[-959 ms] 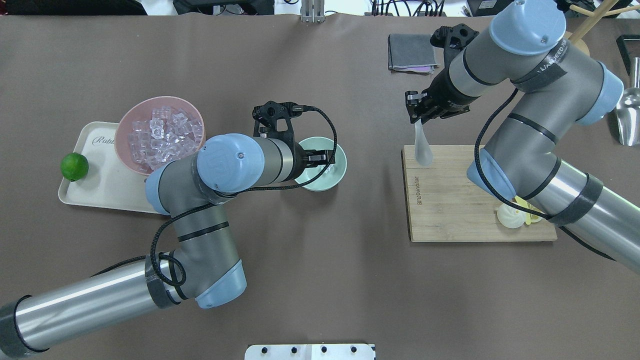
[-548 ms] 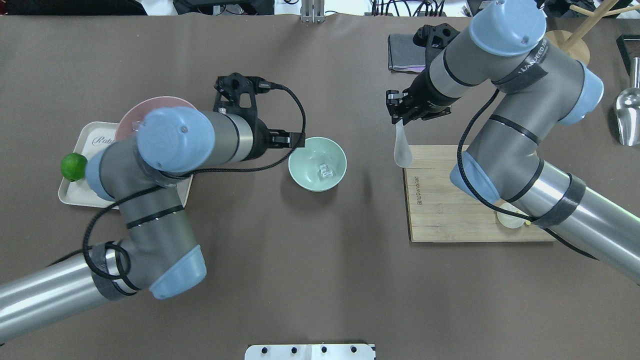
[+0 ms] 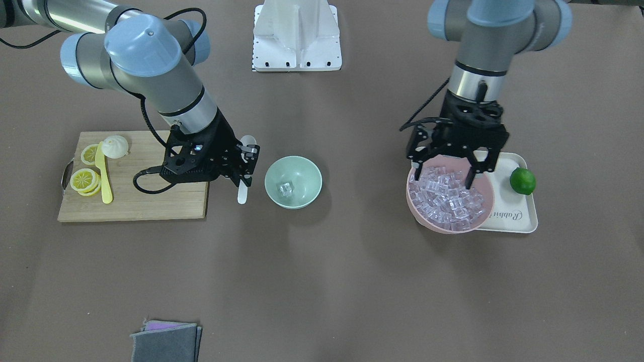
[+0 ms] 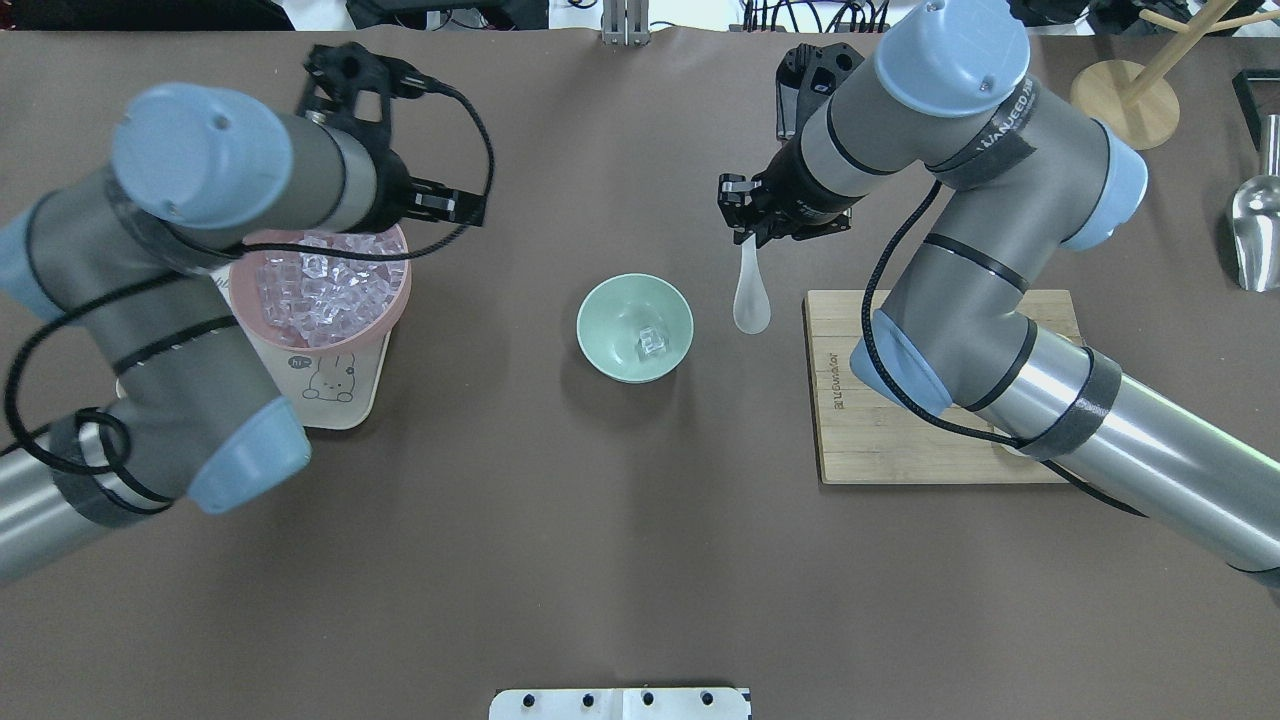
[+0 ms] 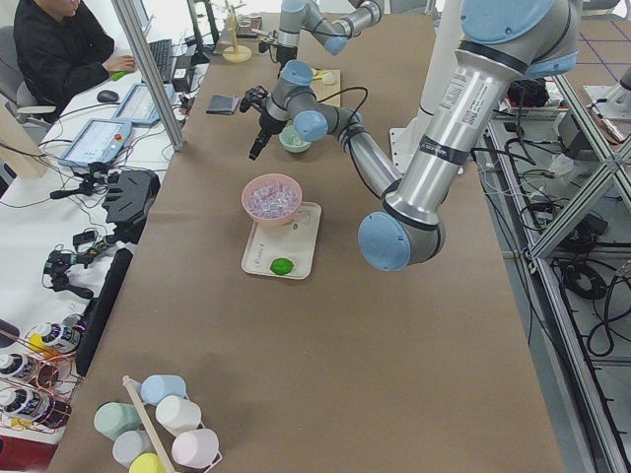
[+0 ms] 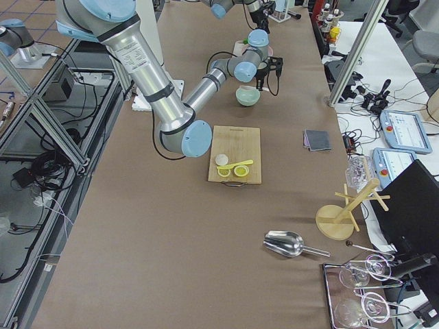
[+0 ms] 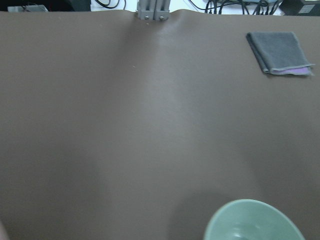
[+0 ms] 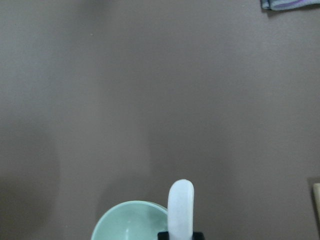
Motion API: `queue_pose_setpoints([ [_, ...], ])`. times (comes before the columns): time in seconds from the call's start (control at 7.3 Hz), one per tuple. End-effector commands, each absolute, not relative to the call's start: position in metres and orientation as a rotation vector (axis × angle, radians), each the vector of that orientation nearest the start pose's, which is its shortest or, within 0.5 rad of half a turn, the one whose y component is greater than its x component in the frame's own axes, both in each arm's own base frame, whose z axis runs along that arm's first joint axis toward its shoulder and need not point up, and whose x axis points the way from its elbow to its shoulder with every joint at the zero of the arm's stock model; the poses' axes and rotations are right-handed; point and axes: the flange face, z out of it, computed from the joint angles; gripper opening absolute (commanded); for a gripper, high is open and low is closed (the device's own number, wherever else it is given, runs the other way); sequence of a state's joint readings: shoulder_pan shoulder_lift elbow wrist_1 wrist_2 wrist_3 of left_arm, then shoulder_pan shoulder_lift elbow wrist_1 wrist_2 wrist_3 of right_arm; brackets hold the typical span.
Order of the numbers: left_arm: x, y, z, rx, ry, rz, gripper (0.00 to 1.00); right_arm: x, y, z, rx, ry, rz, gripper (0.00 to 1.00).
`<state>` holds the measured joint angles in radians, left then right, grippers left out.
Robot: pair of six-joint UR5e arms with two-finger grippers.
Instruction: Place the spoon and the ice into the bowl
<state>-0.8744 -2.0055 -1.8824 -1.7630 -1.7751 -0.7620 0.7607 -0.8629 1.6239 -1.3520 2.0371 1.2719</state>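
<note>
Plainly, spoon [image 4: 749, 292] hangs from the right hand [image 4: 745, 238] — just beside the bowl [image 4: 604, 341]

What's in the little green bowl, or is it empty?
Not empty: ice lies inside the bowl; the spoon hangs beside it, outside.

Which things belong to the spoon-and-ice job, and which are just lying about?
Job: spoon in right gripper, ice, mint bowl, pink bowl, left gripper.
Lying about: cutting board, lemon slices, yellow knife, lime, tray, grey cloth, metal scoop.
</note>
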Motion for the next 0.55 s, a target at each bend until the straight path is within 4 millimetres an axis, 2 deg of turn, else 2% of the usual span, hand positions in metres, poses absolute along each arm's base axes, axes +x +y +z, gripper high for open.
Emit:
queue_pose_setpoints([
  [0.0, 0.256, -0.544, 0.302, 0.538, 0.752, 0.017, 0.98, -0.485, -0.544, 0.143, 0.179, -1.034, 0.204, 0.0],
  [0.14, 0.254, -0.543, 0.303, 0.539, 0.753, 0.014, 0.98, -0.502, -0.545, 0.139, 0.218, -1.053, 0.199, 0.0],
  [0.41, 0.244, -0.548, 0.304, 0.544, 0.746, -0.003, 0.98, -0.529, -0.552, 0.156, 0.254, -1.034, 0.21, 0.0],
])
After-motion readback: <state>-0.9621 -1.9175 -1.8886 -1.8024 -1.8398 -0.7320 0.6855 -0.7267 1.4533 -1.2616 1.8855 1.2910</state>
